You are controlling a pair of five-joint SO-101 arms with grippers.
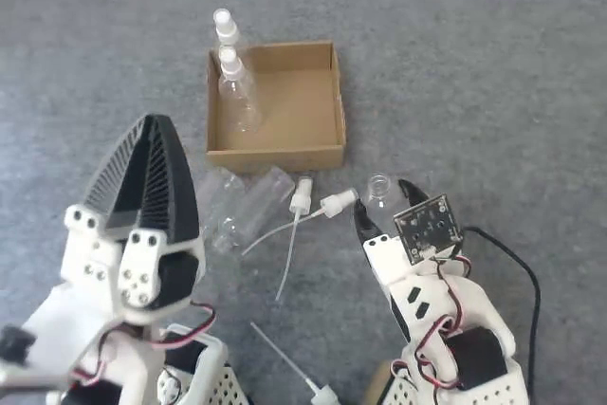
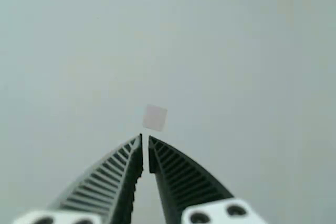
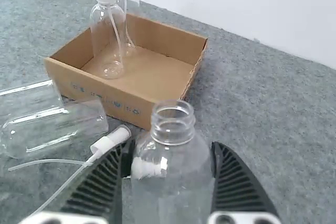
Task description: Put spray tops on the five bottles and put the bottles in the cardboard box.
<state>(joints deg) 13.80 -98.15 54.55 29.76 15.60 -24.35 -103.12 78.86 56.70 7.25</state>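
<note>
Uncapped bottle (image 3: 170, 124) clamped upright in the right gripper (image 3: 169, 153), near the cardboard box (image 3: 173, 40).
From the right wrist: two capped bottles (image 3: 107, 40) standing in the box, two bare bottles (image 3: 52, 119) lying beside it. From above: three loose spray tops (image 1: 302, 198) on the grey mat (image 1: 493, 92). From the left wrist: left gripper (image 2: 145, 141) aimed at a blank wall (image 2: 210, 51), closed to a slit, holding nothing.

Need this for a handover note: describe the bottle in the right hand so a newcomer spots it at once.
From the cardboard box on the grey carpet, come toward the arms off its front right corner. There the right hand grips a clear bottle. Alone it stands upright with a bare open neck; two neighbours lie flat, two at the box wear spray tops.
</note>
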